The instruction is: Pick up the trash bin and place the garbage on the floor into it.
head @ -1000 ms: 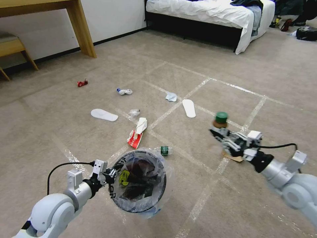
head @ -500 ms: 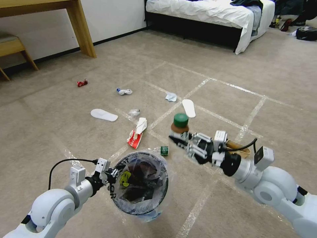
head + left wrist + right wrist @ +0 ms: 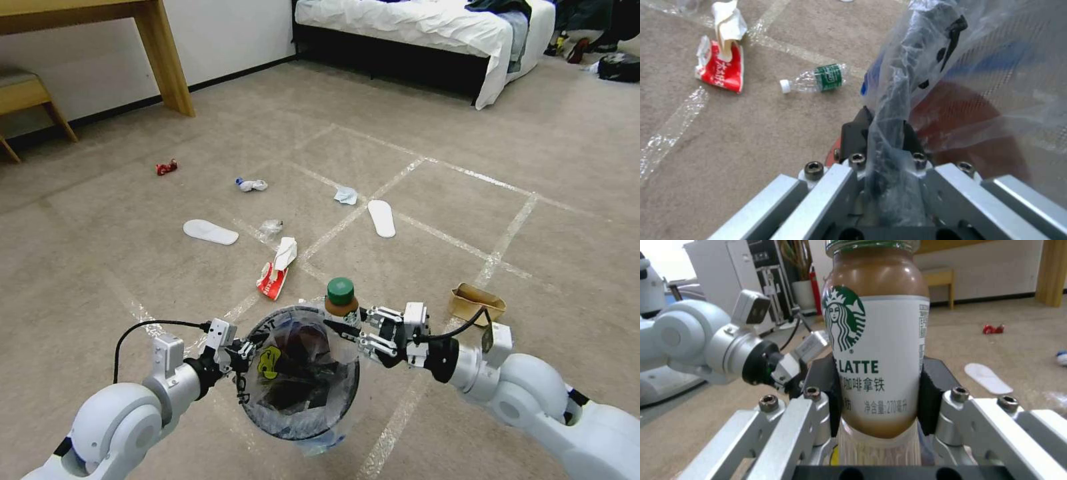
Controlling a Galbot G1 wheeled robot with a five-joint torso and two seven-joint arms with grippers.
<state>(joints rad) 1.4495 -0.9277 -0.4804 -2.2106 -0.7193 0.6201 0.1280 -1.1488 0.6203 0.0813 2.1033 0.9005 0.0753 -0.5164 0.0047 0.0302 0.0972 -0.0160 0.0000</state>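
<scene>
Your left gripper (image 3: 248,352) is clamped on the crinkly bag-lined rim of the round red-based trash bin (image 3: 300,373), held off the carpet. Your right gripper (image 3: 348,331) pinches a smooth, upright green-capped latte bottle (image 3: 340,301) at the bin's far rim.

The head camera looks forward and down across the beige carpeted floor (image 3: 200,280). Each wrist camera sits close behind its own tool. Head and left wrist views share the crumpled red-white carton (image 3: 272,279) (image 3: 722,68).

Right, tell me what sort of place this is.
Most likely a bedroom or hotel-style room: a bed with white sheets stands at the back, the floor is beige carpet, and a wooden desk sits by the wall.
</scene>
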